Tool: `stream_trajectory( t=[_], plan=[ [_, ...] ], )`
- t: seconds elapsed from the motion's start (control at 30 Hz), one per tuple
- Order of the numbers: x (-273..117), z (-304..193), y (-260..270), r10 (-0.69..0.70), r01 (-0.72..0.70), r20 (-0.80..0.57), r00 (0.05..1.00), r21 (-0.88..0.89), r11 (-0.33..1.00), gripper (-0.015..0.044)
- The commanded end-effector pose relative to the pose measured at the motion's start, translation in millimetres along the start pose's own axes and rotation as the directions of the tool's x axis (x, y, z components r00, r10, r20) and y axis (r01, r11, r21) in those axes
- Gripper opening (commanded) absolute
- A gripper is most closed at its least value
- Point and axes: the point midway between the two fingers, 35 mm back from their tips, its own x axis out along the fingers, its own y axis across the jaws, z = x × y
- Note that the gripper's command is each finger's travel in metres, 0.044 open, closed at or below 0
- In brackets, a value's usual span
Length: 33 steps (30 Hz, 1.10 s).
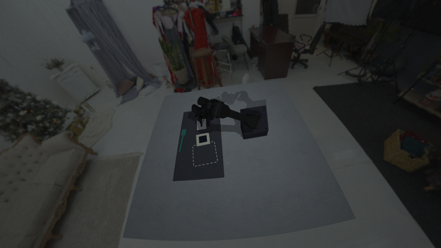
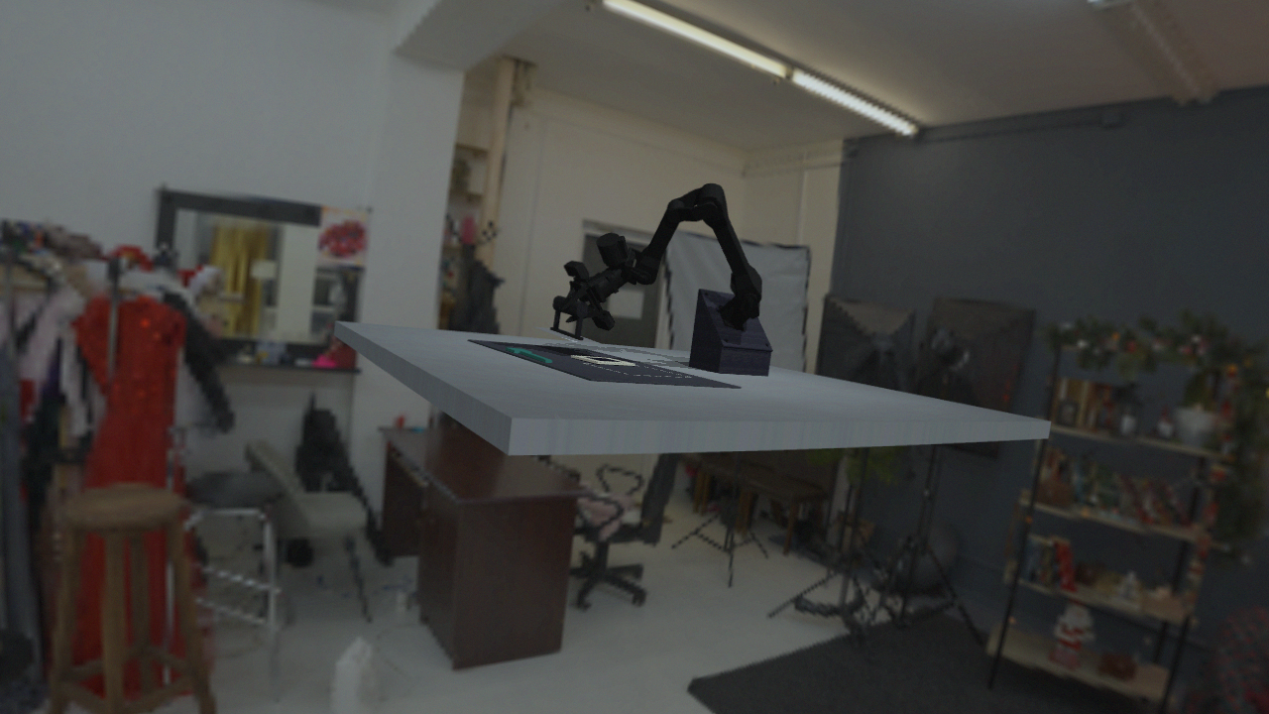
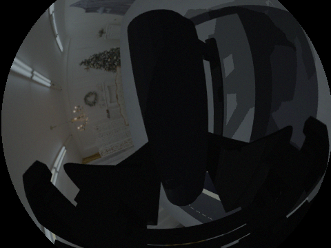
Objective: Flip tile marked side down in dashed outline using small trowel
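Observation:
My gripper (image 1: 201, 115) (image 2: 578, 306) (image 3: 176, 136) is shut on the trowel's thick dark handle. The trowel (image 1: 203, 126) (image 3: 169, 86) has a pale grey blade, held low over the far part of the dark mat (image 1: 198, 173) (image 2: 576, 373); the exact height is hard to tell. The tile (image 1: 202, 138) (image 2: 603, 360) lies flat on the mat on the near side of the blade. It is cream with a dark square mark facing up. The dashed outline (image 1: 193, 155) is nearer the front, and the tile's near edge overlaps its far edge. The arm partly hides the trowel.
A teal flat tool (image 1: 184, 132) (image 2: 524, 355) lies along the mat's left side, left of the tile. The dark base block (image 1: 255, 132) (image 2: 745, 359) of the arm stands on the grey table (image 1: 262, 191) (image 2: 771, 425), right of the mat.

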Motion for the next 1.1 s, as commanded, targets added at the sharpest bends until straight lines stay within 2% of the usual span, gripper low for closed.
stream_trajectory(
  t=[0.0, 1.07],
  plan=[
    [-3, -10, 6, 0.021, -0.023, -0.032, 0.999, -0.064, 0.998, 0.0000],
    [23, -13, -24, 0.020, -0.022, -0.033, 0.999, -0.062, 0.998, 0.0000]
  ],
)
